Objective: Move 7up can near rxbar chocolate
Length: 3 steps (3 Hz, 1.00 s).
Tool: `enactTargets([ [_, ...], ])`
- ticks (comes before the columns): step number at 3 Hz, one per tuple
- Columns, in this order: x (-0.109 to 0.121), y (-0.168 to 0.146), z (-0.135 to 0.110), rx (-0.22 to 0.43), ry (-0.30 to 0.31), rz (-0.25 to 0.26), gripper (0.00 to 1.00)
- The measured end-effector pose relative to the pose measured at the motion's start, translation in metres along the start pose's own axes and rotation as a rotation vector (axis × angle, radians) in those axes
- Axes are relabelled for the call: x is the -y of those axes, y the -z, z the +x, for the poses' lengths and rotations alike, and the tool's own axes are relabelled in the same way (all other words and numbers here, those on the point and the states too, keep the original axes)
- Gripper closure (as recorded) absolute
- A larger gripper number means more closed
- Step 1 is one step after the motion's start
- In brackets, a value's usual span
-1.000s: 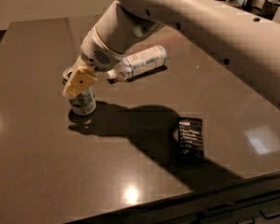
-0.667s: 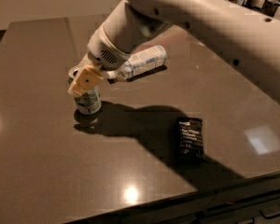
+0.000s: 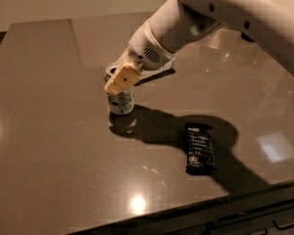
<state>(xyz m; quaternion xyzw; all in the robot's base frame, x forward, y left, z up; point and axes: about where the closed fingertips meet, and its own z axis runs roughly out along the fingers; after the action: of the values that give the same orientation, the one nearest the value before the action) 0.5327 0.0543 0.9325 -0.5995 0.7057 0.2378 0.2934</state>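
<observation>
- While the gripper point(image 3: 117, 81) was clamped round its upper part, the 7up can point(image 3: 121, 102) was upright left of table centre; label print unreadable.
- Rxbar chocolate point(image 3: 200, 148): black wrapper, white text lines illegible; lay flat, apart, to the can's right.
- Table point(image 3: 49, 146): glossy dark brown, light reflections; pale wall behind.

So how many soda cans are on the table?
1. The 7up can sits left of the middle of the table, with the gripper around its top. The black rxbar chocolate lies to its right, nearer the front edge. The arm might hide another can behind it.
</observation>
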Motion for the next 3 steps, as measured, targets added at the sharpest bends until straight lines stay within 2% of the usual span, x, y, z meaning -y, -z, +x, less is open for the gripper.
enactTargets([
  [1, 0.009, 0.041, 0.033, -0.010, -0.052, 0.063, 1.00],
  [3, 0.012, 0.070, 0.084, -0.042, -0.136, 0.098, 1.00],
])
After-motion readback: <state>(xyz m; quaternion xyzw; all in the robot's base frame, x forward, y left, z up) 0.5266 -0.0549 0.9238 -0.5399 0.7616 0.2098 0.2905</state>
